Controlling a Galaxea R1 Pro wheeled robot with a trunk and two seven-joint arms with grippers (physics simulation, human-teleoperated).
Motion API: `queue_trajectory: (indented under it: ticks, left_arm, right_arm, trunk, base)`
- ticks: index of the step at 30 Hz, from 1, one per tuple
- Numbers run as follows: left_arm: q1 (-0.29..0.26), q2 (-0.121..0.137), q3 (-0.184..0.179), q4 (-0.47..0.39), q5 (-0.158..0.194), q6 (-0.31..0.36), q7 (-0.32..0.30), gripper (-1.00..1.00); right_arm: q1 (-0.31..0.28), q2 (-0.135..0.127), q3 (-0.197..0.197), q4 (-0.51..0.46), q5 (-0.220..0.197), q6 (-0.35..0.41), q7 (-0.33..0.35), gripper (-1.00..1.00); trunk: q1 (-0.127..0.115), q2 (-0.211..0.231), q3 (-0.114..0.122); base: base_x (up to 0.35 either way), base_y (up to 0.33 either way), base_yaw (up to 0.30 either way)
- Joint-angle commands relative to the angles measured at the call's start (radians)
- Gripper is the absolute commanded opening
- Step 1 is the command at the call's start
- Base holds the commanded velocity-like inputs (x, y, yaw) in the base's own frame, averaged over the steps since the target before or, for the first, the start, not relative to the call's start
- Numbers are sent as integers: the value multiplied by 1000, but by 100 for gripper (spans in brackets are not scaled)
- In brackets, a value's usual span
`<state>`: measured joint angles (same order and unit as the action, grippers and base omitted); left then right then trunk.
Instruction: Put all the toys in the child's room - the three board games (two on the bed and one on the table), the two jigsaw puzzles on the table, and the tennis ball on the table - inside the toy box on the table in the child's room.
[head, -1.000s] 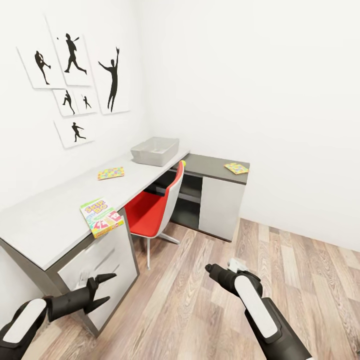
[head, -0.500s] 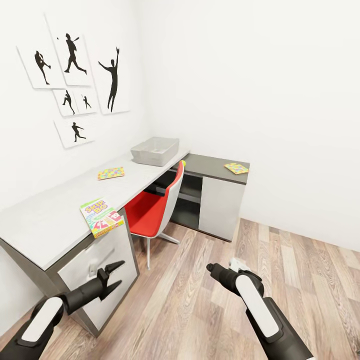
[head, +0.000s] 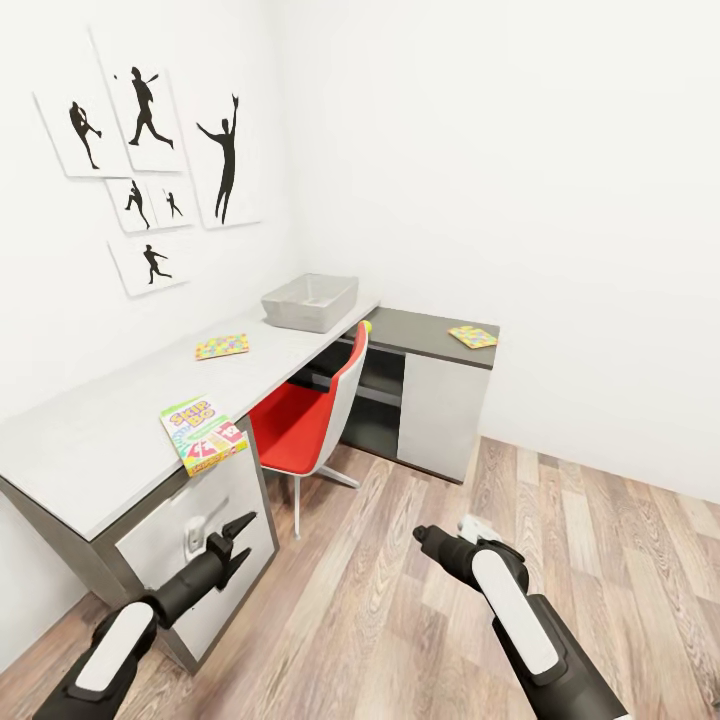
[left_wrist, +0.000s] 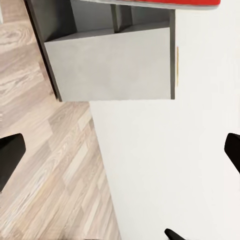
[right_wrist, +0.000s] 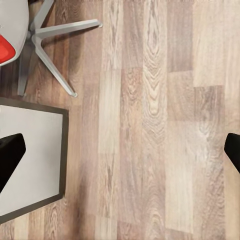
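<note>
From the head camera I see the worktop (head: 110, 440) running from lower left towards frame centre: a long, matt, pale grey-white slab with drawer fronts below, meeting a lower dark grey cabinet (head: 435, 385) right of centre. The toy box (head: 310, 301), a shallow light grey tray with sloping sides and flared rim, sits at the worktop's far end, just above frame centre. A flat card board game (head: 203, 434) lies at the near edge, left of centre, its lid reading "SKIP-BO"; the smaller print is illegible. One jigsaw puzzle (head: 222, 347), thin and piece-patterned, lies between game and tray; a second puzzle (head: 473, 336) lies on the cabinet top. The tennis ball (head: 367, 326) is a yellow-green sliver, mostly hidden behind the back of the red chair (head: 310, 420).

My left tool (head: 238, 538), at lower left beside the drawers, has its black fingers spread and empty. My right tool (head: 424, 537) points away over the wood-plank floor (head: 400, 620); its wrist camera shows both fingertips wide apart. Black silhouette pictures (head: 150, 150) hang at upper left.
</note>
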<state>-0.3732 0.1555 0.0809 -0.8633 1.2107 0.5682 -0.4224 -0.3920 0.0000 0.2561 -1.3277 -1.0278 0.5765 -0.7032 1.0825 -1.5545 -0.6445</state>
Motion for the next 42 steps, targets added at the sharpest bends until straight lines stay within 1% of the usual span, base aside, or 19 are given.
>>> queue_trajectory:
  ticks: [1,6,10,14,19,26,34,37,39,42]
  left_arm:
    - [7,-3,2,1,6,-5,0,100]
    - [18,-12,4,1,11,-26,0,100]
    - [24,-31,3,1,9,-30,-1,100]
    - [26,-37,2,1,7,-32,-1,100]
    - [27,-38,4,1,6,-34,-1,100]
    - [28,-39,1,1,6,-54,-2,100]
    - [28,-39,1,1,5,-64,-1,100]
    - [28,-39,1,1,5,-64,-1,100]
    - [28,-39,2,1,5,-65,-1,100]
    - [28,-39,2,1,4,-65,0,100]
  right_arm:
    - [-1,0,1,-2,-6,2,-6,100]
    - [-1,-1,1,-2,-6,2,4,100]
    - [-1,-1,0,-1,-6,2,7,100]
    - [-1,-2,0,0,-6,2,8,100]
    - [-1,-2,1,0,-6,2,8,100]
    - [-1,-2,3,1,-6,2,8,100]
    - [-1,-2,9,5,-6,2,8,100]
    - [-1,-1,11,6,1,2,9,100]
    - [-1,0,12,6,13,2,14,100]
    - [-1,4,12,7,48,2,28,100]
  trunk:
    - [0,-1,-1]
    - [0,-1,-1]
    - [0,-1,-1]
    - [0,-1,-1]
    - [0,-1,-1]
    - [0,-1,-1]
    - [0,-1,-1]
    - [0,-1,-1]
    - [0,-1,-1]
    - [0,-1,-1]
  base:
    - [0,0,0]
    - [0,0,0]
    - [0,0,0]
    - [0,0,0]
    - [0,-18,0]
    - [0,-187,0]
    - [18,-47,0]
    - [195,-74,0]
    - [254,-87,0]
    - [273,-70,0]
